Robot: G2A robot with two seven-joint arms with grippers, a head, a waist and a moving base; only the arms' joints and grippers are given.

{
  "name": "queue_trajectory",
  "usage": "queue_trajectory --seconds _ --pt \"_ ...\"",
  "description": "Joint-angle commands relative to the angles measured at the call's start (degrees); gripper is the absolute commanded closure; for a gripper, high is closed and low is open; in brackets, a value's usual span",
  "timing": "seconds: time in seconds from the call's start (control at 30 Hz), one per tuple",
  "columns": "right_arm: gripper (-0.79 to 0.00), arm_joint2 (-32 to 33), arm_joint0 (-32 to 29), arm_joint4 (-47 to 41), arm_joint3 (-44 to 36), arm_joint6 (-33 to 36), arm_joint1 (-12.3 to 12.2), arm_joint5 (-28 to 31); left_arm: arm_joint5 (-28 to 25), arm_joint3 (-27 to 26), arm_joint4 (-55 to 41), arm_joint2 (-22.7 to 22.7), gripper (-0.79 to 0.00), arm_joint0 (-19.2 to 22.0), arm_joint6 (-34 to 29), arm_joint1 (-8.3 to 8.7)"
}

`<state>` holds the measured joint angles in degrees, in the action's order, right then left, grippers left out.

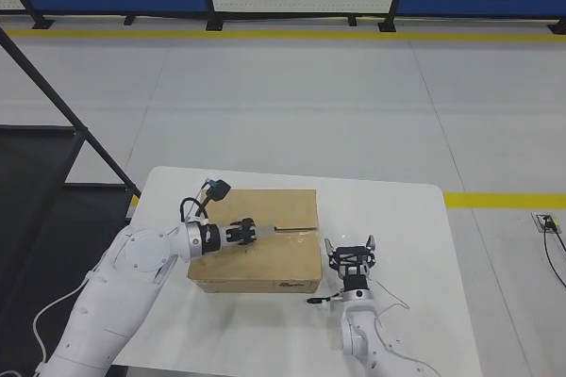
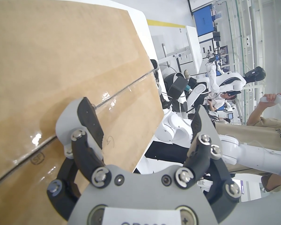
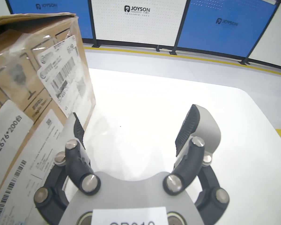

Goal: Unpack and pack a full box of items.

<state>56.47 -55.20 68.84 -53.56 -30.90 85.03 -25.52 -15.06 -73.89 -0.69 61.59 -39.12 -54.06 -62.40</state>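
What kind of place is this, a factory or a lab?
Probably a robot test lab in an industrial hall: blue and white partition panels fence the area, a yellow line marks the floor, and other white robots stand in the background.

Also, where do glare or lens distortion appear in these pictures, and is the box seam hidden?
Left wrist view: bright glints on the clear tape over the seam of the box, yet the seam is visible. Right wrist view: the white table glares strongly beside the box, and the fence panels bow from the lens. Top view: even light, no glare.
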Motion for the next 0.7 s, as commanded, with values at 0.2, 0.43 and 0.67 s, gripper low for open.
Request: queue_trajectory --seconds 0.2,0.43,0.67 --pt "-0.785 1.2 -1.5 -1.0 0.0 -4.3 1.0 -4.8 0.3 -0.2 0.2 -0.5 -0.785 0.2 -0.6 -0.12" --pt "-0.785 0.6 0.2 3.2 2.9 2.4 1.1 -0.5 0.4 0.2 0.0 -1.0 -0.785 0.4 -0.9 -0.25" --pt "-0.785 -0.3 2.2 9.5 4.3 10.0 0.9 2.4 0.7 0.5 0.1 -1.4 -0.785 0.8 -1.3 -0.39"
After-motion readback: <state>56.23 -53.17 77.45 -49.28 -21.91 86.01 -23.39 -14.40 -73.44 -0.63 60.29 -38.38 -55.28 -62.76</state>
